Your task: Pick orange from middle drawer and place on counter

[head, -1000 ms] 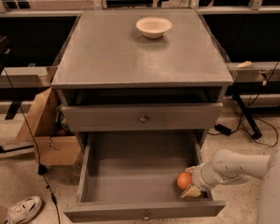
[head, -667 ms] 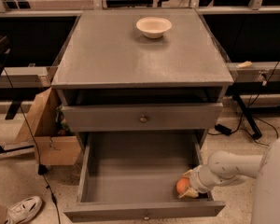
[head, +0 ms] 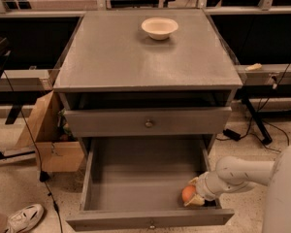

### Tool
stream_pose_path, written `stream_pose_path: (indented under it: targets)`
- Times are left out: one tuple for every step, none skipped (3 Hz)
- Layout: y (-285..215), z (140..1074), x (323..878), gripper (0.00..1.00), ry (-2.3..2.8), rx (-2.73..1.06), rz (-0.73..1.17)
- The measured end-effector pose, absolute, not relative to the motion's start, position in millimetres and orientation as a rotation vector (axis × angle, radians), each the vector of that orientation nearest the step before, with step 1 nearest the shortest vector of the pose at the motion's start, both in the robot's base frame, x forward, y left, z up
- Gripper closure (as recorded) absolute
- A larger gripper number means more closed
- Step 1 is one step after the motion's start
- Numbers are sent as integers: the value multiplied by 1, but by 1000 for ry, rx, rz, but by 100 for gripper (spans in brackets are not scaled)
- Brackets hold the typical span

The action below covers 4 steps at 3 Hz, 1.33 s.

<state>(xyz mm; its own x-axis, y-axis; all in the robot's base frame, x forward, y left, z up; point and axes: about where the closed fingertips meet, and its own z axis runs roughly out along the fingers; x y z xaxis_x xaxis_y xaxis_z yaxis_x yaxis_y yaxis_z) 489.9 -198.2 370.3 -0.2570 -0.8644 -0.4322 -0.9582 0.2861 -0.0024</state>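
The middle drawer is pulled wide open below the shut upper drawer. The orange lies in its front right corner. My gripper reaches into the drawer from the right, with its cream fingertips right at the orange, one above it and one below. The counter is the flat grey top of the cabinet, well above the gripper.
A cream bowl stands at the back of the counter. A cardboard box and a shoe lie on the floor at the left. Cables and a stand leg are at the right. My white arm crosses the drawer's right side.
My gripper has shifted slightly left and down toward the orange. The orange has stayed in the front right corner of the drawer.
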Motion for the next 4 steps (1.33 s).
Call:
stream_pose_path:
  targets:
    - [-194, 393, 498, 100, 2176, -1627, 412]
    - [-190, 445, 511, 100, 2087, -1615, 434]
    - [-190, 513, 524, 100, 1964, -1615, 448]
    - [-196, 595, 534, 100, 1816, -1620, 458]
